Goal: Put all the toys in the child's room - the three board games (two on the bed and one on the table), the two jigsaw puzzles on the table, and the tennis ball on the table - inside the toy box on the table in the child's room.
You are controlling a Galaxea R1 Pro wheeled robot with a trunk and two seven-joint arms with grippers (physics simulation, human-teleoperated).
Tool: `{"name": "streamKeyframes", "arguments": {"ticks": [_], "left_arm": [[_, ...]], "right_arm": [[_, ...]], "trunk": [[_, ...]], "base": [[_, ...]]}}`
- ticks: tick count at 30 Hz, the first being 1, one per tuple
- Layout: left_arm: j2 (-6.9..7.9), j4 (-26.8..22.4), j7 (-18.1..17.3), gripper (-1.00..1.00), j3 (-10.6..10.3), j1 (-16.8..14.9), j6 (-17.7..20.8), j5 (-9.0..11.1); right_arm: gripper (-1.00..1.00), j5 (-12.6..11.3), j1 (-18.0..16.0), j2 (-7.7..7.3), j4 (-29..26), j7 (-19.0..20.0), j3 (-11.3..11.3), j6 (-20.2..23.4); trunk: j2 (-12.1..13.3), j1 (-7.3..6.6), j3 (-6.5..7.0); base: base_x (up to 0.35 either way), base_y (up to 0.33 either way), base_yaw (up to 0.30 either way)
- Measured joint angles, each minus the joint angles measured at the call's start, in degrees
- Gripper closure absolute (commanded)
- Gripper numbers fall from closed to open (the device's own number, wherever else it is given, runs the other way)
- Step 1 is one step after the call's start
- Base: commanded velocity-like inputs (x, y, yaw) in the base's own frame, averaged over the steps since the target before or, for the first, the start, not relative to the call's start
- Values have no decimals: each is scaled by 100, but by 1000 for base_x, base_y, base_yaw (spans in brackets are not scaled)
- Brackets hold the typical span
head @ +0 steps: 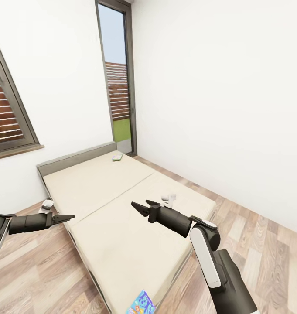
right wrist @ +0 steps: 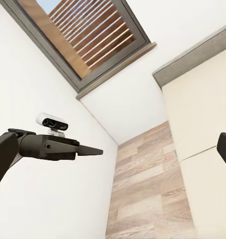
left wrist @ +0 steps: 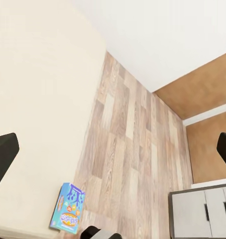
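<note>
The bed [head: 117, 205] with its beige mattress fills the middle of the head view. A green-white board game [head: 117, 157] lies by the grey headboard. A blue board game [head: 141, 304] lies at the bed's near corner, also seen in the left wrist view as the blue box [left wrist: 68, 208]. My right gripper [head: 141, 206] hovers open over the mattress, empty. My left gripper [head: 66, 216] hangs open and empty beside the bed's left edge. Both wrist views show the fingers wide apart: left gripper [left wrist: 114, 152], right gripper [right wrist: 114, 149]. The table, toy box, jigsaw puzzles and tennis ball are out of view.
White walls close in behind and to the right of the bed, with a tall dark-framed window [head: 117, 78] at the corner and another window [head: 8, 113] on the left. Wood-plank floor [head: 253, 226] runs along both sides. A grey cabinet [left wrist: 202, 211] stands past the bed's foot.
</note>
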Motion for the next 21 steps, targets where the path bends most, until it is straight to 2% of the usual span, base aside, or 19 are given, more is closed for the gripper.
{"name": "streamKeyframes", "arguments": {"ticks": [7, 16, 21], "left_arm": [[0, 0, 0, -100, 0, 0, 0, 4], [-1, 0, 0, -100, 0, -1, 0, 8], [-18, 1, 0, -100, 0, 0, 0, 6]], "right_arm": [[-100, 1, 0, -3, 0, 0, 0, -1], [-100, 2, 0, -2, 0, 0, 0, -1], [-100, 1, 0, -2, -1, 4, 0, 3]], "trunk": [[0, 0, 10], [0, 1, 12], [0, 1, 12]], "base": [[46, -94, 81], [6, -19, 10], [1, -137, 1]]}}
